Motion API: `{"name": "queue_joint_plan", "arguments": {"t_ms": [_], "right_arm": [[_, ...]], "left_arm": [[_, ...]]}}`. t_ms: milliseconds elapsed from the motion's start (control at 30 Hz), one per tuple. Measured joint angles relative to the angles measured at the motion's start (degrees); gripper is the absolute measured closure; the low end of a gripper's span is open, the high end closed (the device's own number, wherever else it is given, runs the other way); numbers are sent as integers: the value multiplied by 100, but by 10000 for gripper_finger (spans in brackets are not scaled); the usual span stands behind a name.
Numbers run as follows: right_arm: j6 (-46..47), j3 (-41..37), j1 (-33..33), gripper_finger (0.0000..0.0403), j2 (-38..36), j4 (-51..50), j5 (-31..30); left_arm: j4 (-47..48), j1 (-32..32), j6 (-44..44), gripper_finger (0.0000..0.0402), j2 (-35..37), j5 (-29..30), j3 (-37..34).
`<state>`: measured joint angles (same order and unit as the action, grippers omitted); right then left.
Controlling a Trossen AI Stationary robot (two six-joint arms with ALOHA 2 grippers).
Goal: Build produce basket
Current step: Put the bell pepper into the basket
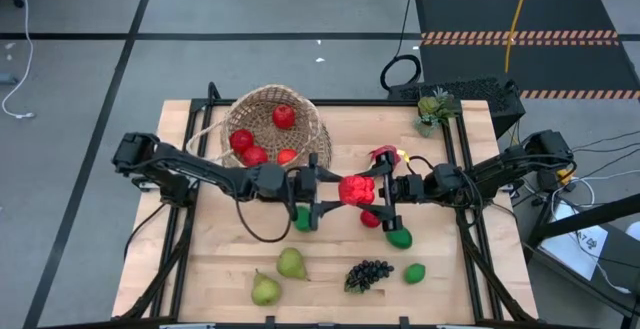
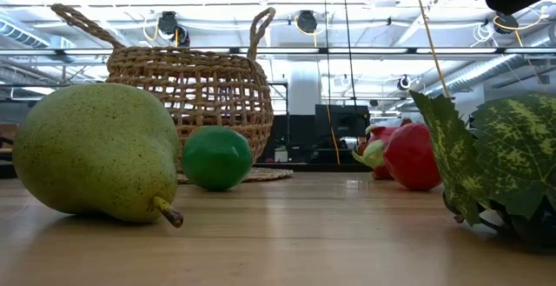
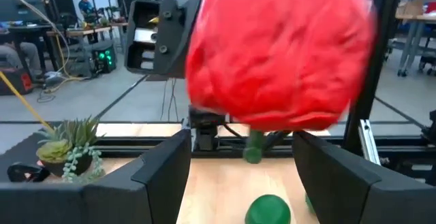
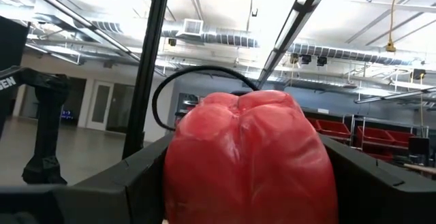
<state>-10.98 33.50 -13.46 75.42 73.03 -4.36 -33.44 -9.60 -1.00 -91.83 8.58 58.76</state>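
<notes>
Left tool (image 1: 322, 191) and right tool (image 1: 380, 191) both pinching red pepper (image 1: 356, 190); no legible writing.

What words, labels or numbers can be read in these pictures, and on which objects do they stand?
"EN": white letters, cut off at the picture's edge, on a dark robot part in the right wrist view; the rest is out of frame.
Paper sheet beside the table: print too small to read.
Fruits, basket and table: no text.
</notes>
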Motion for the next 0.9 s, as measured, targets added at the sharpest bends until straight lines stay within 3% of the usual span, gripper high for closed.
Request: {"name": "queue_joint_plan", "arguments": {"t_ms": [167, 500, 900], "right_arm": [[-15, 0, 0, 108, 0, 0, -7], [-37, 2, 0, 108, 0, -24, -7], [-28, 2, 0, 108, 0, -120, -7]], "left_arm": [[-340, 6, 4, 154, -231, 4, 2], [-407, 30, -197, 236, -297, 4, 1], [-410, 11, -214, 290, -293, -5, 1]]}}
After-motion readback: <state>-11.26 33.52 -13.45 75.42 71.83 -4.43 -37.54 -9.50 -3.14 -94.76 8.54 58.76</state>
